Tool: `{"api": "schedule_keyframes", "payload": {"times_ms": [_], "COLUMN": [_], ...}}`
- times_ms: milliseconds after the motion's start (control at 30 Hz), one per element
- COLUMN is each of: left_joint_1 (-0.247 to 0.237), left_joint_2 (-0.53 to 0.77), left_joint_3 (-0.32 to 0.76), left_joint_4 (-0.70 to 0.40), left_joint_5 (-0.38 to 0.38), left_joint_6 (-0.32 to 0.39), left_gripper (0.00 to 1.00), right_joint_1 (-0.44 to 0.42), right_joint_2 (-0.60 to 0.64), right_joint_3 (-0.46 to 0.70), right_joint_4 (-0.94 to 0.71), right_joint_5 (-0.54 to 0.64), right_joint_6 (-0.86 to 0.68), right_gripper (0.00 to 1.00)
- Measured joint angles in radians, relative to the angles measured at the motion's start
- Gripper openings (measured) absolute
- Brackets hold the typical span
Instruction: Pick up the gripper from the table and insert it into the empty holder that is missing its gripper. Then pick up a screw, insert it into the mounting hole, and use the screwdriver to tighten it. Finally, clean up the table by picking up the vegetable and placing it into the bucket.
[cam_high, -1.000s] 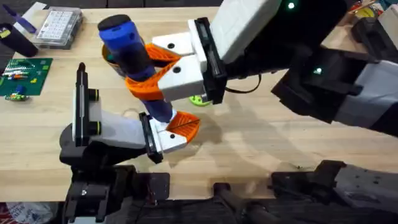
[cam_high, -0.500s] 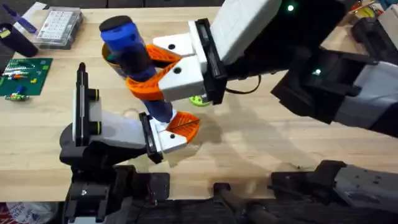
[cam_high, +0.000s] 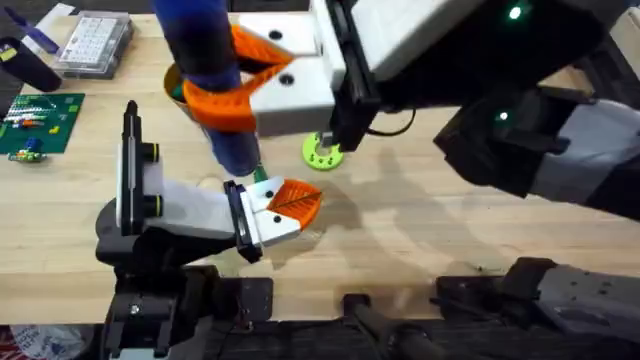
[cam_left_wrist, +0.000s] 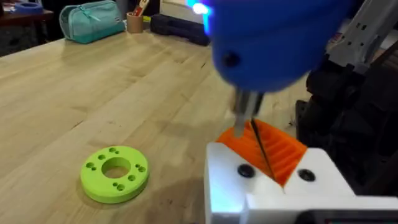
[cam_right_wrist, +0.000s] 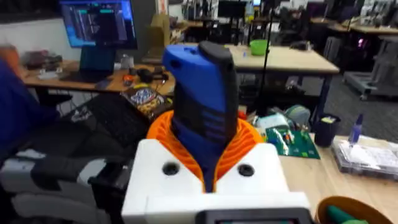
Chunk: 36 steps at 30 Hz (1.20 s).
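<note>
My right gripper (cam_high: 225, 75) reaches across the table and is shut on the blue screwdriver (cam_high: 200, 50), its orange pads clamped round the barrel. In the right wrist view the screwdriver (cam_right_wrist: 202, 99) stands upright between the pads of that gripper (cam_right_wrist: 205, 155). Its narrow tip points down just above my left gripper (cam_high: 290, 200), which is shut with its orange pads together. In the left wrist view the screwdriver (cam_left_wrist: 273, 43) hangs over the left gripper (cam_left_wrist: 264, 149), the metal bit touching or nearly touching the pads. The ochre bucket (cam_high: 171, 80) peeks out behind the screwdriver; its rim (cam_right_wrist: 336, 202) shows something green inside.
A lime-green holed ring (cam_high: 322, 152) (cam_left_wrist: 114, 173) lies flat on the wood just right of the screwdriver tip, close to the left gripper. A green circuit board (cam_high: 35, 120) and a clear parts box (cam_high: 95, 42) sit at the far left.
The right gripper has lifted and drawn back with the screwdriver, which now looms larger. The green ring has come out from under it. The left arm has stayed put.
</note>
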Motion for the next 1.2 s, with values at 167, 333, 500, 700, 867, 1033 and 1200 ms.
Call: {"api": "schedule_keyframes", "payload": {"times_ms": [167, 333, 500, 700, 867, 1033, 1200], "left_joint_1": [0.000, 0.000, 0.000, 0.000, 0.000, 0.000, 0.000], "left_joint_2": [0.000, 0.000, 0.000, 0.000, 0.000, 0.000, 0.000], "left_joint_3": [0.000, 0.000, 0.000, 0.000, 0.000, 0.000, 0.000], "left_joint_4": [0.000, 0.000, 0.000, 0.000, 0.000, 0.000, 0.000], "left_joint_5": [0.000, 0.000, 0.001, 0.002, 0.002, 0.002, 0.002], "left_joint_6": [0.000, 0.000, 0.000, 0.000, 0.000, 0.000, 0.000], "left_gripper": [0.015, 0.015, 0.015, 0.015, 0.015, 0.015, 0.015], "right_joint_1": [-0.027, -0.057, -0.096, -0.178, -0.255, -0.284, -0.284], "right_joint_2": [0.001, 0.001, 0.001, 0.001, 0.001, 0.004, 0.069], "right_joint_3": [0.106, 0.269, 0.409, 0.497, 0.500, 0.500, 0.502], "right_joint_4": [-0.162, -0.456, -0.778, -1.007, -1.165, -1.267, -1.299], "right_joint_5": [0.003, 0.009, 0.015, 0.027, 0.043, 0.175, 0.413], "right_joint_6": [0.029, -0.044, -0.179, -0.347, -0.460, -0.605, -0.800], "right_gripper": [0.044, 0.042, 0.043, 0.042, 0.044, 0.042, 0.043]}}
